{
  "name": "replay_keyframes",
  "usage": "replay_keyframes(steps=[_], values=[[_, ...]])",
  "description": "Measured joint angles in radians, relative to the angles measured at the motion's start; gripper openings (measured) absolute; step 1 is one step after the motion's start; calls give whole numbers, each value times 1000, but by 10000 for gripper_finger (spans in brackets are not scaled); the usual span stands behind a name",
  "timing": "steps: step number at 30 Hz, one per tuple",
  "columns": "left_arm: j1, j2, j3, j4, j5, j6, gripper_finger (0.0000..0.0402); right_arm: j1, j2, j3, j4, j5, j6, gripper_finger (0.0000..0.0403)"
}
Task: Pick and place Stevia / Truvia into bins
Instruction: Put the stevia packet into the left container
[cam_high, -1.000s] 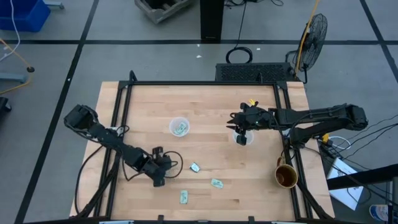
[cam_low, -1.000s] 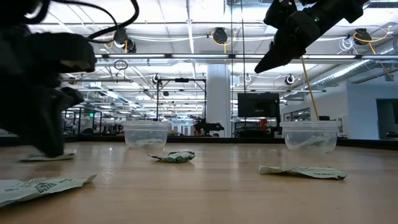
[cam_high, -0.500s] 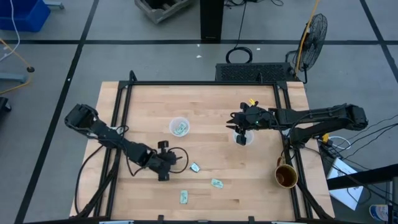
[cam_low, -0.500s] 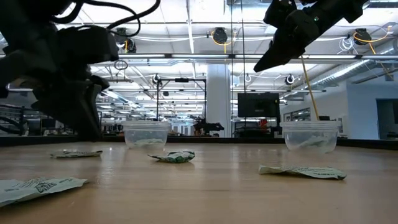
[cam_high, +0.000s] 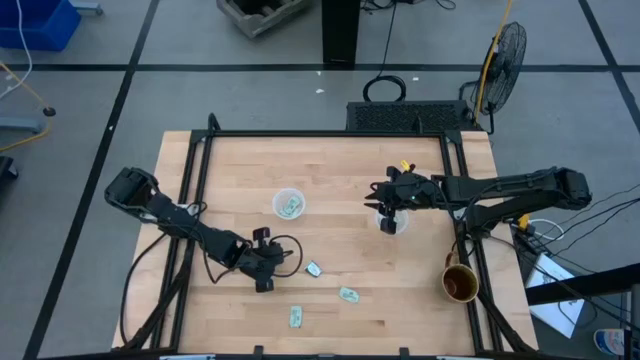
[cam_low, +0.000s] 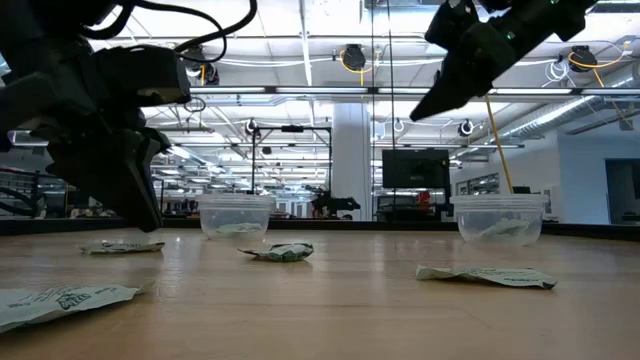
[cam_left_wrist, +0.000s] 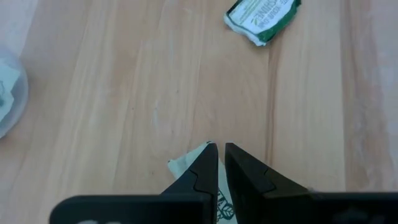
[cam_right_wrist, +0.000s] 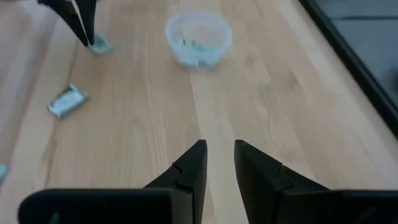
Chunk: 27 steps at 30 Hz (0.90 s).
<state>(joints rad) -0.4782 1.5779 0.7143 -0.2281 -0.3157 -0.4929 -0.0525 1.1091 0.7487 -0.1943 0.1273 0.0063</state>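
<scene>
My left gripper has its fingers all but shut, pointing down over a pale green packet that lies flat on the wood. In the low view the fingertips stand just above it. My right gripper hovers open above the right clear cup, which holds packets. The left clear cup holds a packet too. Three more packets lie loose: a crumpled one, another and a third.
A brown mug stands at the table's right edge, near the front. A black frame rail runs along the table's sides. Bare wood lies between the two cups and behind them.
My left gripper has risen off the table and moved a little toward the right and far side. The packet beneath it has slid the same way along the wood and now lies flat below the fingertips.
</scene>
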Motion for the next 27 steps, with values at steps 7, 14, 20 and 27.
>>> replay_keyframes(steps=[7, 14, 20, 27], values=[[7, 44, -2, 19, 3, 6, 37, 0, 0, -60, 0, 0, -12, 75], [17, 67, 2, 24, 0, 16, 37, 0, 0, -63, 77, 0, -15, 75], [19, 68, 2, 32, 0, 17, 37, 0, 0, -63, 147, 1, -26, 75], [31, 57, 83, -43, 32, 5, 37, 0, 3, -65, 151, 1, -19, 75]])
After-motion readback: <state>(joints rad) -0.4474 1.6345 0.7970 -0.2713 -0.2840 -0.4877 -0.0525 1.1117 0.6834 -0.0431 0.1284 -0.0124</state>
